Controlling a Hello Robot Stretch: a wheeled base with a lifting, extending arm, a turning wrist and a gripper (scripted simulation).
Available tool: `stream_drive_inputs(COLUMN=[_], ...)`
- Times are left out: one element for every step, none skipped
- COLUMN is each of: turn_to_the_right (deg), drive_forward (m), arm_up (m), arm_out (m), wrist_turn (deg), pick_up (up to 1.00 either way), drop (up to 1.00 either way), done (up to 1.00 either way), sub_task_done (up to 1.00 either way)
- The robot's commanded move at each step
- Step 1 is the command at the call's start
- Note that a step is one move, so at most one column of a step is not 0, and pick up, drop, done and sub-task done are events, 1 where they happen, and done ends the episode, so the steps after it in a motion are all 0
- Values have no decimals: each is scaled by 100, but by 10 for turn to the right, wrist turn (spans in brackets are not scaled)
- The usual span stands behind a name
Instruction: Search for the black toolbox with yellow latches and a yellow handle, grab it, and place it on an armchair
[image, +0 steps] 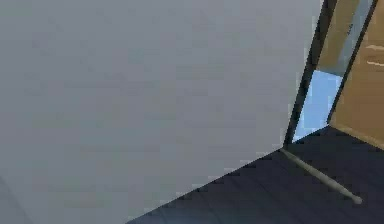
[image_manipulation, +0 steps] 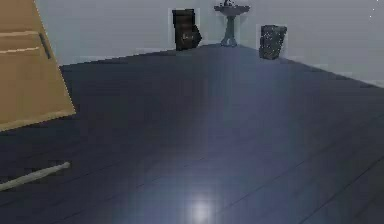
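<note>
Grey wall (image: 150, 90) meets a dark floor (image_manipulation: 220, 130). At the arm side view's left stands a wooden door (image_manipulation: 30, 75). Along the far wall stand a pedestal basin (image_manipulation: 231, 20), a dark box (image_manipulation: 185, 28) and a dark bin (image_manipulation: 270, 41). Whether this box is the sought one I cannot tell, and the same goes for the gripper's state.

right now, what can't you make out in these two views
- Arm side view: small dark boxy thing at the far wall, too small to identify.
- Arm side view: light wooden door, cut by the left edge.
- Forward view: room beyond the open doorway, hidden by the grey wall.
</note>
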Motion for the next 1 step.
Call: stream_drive_inputs(turn_to_the_right=[450], drive_forward=[0], arm_up=[0], arm_out=[0], wrist_turn=[0], pick_up=[0], drop=[0], done=[0], sub_task_done=[0])
